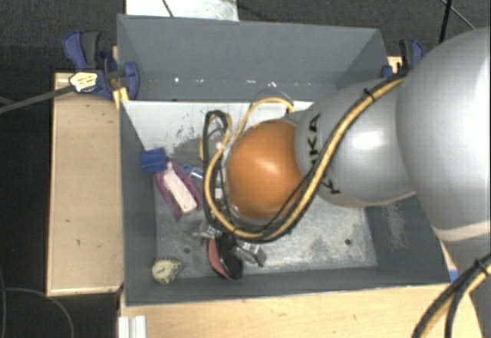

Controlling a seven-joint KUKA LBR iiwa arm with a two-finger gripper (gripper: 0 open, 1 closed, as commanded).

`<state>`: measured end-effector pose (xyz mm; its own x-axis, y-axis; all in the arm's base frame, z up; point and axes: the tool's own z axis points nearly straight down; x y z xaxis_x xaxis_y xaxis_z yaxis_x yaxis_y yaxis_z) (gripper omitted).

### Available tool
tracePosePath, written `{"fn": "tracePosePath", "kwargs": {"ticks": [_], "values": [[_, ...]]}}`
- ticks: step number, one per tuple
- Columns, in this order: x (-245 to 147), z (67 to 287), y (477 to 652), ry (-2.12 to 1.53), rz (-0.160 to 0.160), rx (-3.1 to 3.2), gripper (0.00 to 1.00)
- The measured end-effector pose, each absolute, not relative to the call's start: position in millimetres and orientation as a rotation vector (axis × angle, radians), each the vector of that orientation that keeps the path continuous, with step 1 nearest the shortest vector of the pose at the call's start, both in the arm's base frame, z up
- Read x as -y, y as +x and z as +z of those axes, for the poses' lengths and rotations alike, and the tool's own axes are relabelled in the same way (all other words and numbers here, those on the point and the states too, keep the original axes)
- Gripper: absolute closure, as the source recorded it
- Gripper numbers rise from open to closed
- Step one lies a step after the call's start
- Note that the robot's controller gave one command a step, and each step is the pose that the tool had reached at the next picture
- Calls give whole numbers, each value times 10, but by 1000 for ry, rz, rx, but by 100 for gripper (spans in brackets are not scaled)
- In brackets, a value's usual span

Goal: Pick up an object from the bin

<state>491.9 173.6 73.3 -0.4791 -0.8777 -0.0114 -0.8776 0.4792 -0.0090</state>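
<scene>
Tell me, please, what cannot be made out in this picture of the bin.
Gripper: camera view, mostly hidden under the orange cover; its grasp cannot be judged.
Red and dark thing at the bin's front: partly covered by the gripper; kind unclear.
Bin floor, middle and right: hidden by the arm.
Small pale thing, front left corner: too small to name.

I see a pink block with a blue piece at its far end by the bin's left wall, and a pale crumpled lump near its front-left corner.
</scene>
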Motion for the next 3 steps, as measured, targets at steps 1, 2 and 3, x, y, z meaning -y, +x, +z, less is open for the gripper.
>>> {"fn": "tracePosePath", "kwargs": {"ticks": [1, 2, 3], "values": [[-1747, 734, 4926, -1585, -1, -2693, 100], [-2042, 1040, 5111, -1362, 3, -2823, 100], [-2165, 2192, 5180, -1345, 0, -2827, 100]]}}
